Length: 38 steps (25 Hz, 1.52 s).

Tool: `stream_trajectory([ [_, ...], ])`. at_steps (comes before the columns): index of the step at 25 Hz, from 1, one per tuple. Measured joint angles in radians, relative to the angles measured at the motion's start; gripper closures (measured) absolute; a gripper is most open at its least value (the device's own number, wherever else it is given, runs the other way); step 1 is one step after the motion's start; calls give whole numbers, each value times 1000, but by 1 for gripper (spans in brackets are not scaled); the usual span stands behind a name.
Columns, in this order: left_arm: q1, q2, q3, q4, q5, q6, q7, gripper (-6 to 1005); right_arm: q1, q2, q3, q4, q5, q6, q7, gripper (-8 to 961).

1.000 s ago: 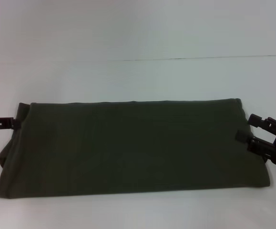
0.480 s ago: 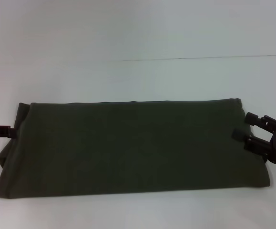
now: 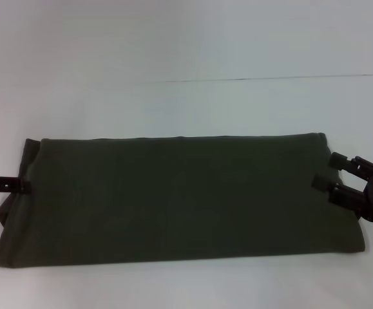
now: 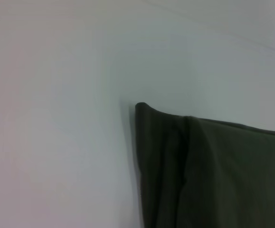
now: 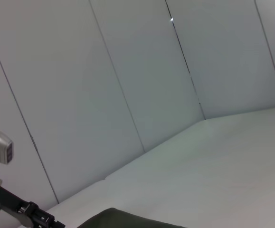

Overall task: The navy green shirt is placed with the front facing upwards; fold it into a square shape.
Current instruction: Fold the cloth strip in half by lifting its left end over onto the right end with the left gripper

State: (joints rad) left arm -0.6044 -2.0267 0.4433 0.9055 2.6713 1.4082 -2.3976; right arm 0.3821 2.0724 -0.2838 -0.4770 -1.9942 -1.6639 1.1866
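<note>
The navy green shirt (image 3: 180, 199) lies flat on the white table (image 3: 186, 103) as a long rectangle folded across the view, plain green side up, with no lettering or collar showing. My left gripper (image 3: 20, 186) sits at the shirt's left short edge, its tip touching the cloth. Over the right short edge my right gripper (image 3: 328, 171) stands open, one finger above the cloth and one just off it. The left wrist view shows a folded corner of the shirt (image 4: 213, 175). A sliver of the shirt (image 5: 123, 219) shows in the right wrist view.
A thin seam (image 3: 270, 78) crosses the table behind the shirt. Bare tabletop lies beyond the shirt's far edge, and a narrow strip of table (image 3: 186, 283) runs along its near edge. The right wrist view shows wall panels and the other arm (image 5: 14, 204) far off.
My left gripper has moved down at the shirt's left edge. The right gripper has shifted slightly inward over the right edge. The shirt has not moved.
</note>
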Motion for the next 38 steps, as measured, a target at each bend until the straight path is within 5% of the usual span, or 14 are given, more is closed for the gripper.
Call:
stream_trajectory([
  [38,-26,6,19,-69,20,-9,-11,160,1,-5,0,0,3,1,1,159],
])
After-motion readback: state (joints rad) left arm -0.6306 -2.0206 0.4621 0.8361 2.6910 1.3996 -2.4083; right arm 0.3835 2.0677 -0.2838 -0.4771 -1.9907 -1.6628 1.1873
